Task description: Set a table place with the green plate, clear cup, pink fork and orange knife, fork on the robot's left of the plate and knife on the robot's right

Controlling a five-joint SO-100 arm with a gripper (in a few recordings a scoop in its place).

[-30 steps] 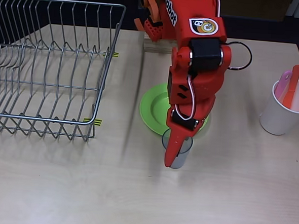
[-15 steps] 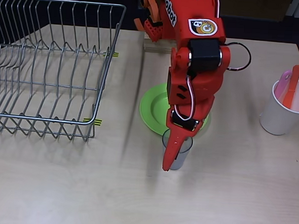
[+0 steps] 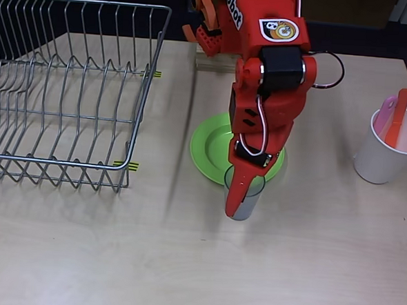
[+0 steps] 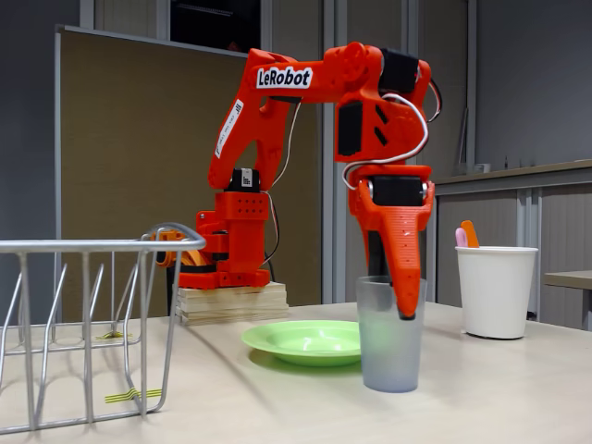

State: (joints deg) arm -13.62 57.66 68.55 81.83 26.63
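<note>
The clear cup (image 3: 250,198) (image 4: 379,344) stands on the table at the near rim of the green plate (image 3: 207,149) (image 4: 305,340). My gripper (image 3: 236,208) (image 4: 404,310) points straight down with its jaws part open over the cup's wall, the orange finger on the outside. The pink fork (image 3: 387,112) (image 4: 460,237) and the orange knife (image 3: 399,116) (image 4: 470,231) stick up out of a white cup (image 3: 383,160) (image 4: 495,291) at the right in both views. My arm covers part of the plate from above.
A wire dish rack (image 3: 62,88) (image 4: 83,324) takes up the left side of the table. My arm's base sits on a wooden block (image 3: 212,60) (image 4: 231,303) behind the plate. Bare tabletop lies in front of the cup and between plate and white cup.
The gripper and the clear cup have shifted a little toward the plate, so the cup's rim now sits closer to the plate's edge.
</note>
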